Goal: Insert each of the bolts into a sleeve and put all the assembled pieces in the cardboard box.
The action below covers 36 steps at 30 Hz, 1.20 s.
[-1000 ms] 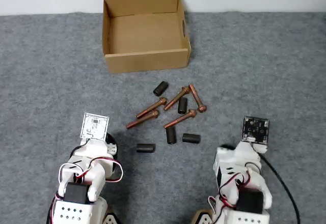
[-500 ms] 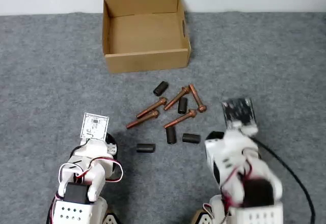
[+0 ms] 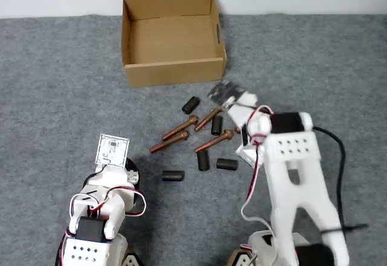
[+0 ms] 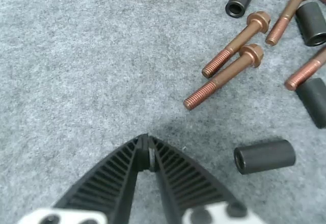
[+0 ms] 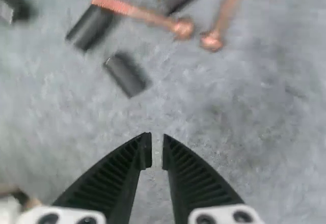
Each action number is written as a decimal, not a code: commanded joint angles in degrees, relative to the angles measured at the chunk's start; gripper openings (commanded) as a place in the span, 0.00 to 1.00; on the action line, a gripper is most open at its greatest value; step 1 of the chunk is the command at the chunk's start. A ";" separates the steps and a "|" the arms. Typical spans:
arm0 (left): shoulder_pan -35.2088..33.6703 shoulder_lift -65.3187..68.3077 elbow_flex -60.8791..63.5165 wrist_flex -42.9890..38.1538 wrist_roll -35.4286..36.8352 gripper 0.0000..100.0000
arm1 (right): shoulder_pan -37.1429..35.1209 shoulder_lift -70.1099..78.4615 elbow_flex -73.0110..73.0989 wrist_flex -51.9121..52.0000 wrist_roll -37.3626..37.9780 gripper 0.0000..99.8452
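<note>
Reaching out from the lower right of the high view, the right arm (image 3: 295, 157) had swung forward over the right side of the pile in the middle of the frame. The left arm (image 3: 103, 208) had not moved and sat folded at the lower left.

The right gripper (image 5: 157, 151) pointed down at the grey mat (image 3: 60, 66), its fingers just a thin gap apart and holding nothing. A black sleeve (image 5: 126, 74) lay a little beyond its tips, with two bolt heads (image 5: 182, 28) farther off. The left gripper (image 4: 147, 145) had its fingers pressed together, empty, near one sleeve (image 4: 265, 156) and two bolts (image 4: 224, 76).

All the bolts (image 3: 179, 124) and sleeves (image 3: 203, 161) lay loose on the mat. No bolt was inside a sleeve yet. The cardboard box (image 3: 172, 72), at the top middle, was empty.

So the job had likely only just begun, and the right arm looked ready for a first pick.
</note>
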 commanded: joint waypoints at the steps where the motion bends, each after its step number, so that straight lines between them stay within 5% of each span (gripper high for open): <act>1: -0.18 -0.44 -0.31 0.18 -0.18 0.01 | -2.24 3.91 -2.90 0.66 9.23 0.10; 9: -0.18 -0.44 -0.31 0.18 -0.18 0.01 | -9.54 9.80 -2.90 0.31 13.63 0.24; 25: -0.18 -0.44 -0.31 0.18 -0.18 0.01 | -12.79 27.56 -2.99 -12.88 13.45 0.24; 32: -0.18 -0.44 -0.31 0.18 -0.18 0.01 | -13.05 31.78 -4.40 -13.93 13.45 0.02; 36: -0.18 -0.44 -0.31 0.18 -0.18 0.01 | -12.18 31.16 -5.89 -12.18 13.36 0.01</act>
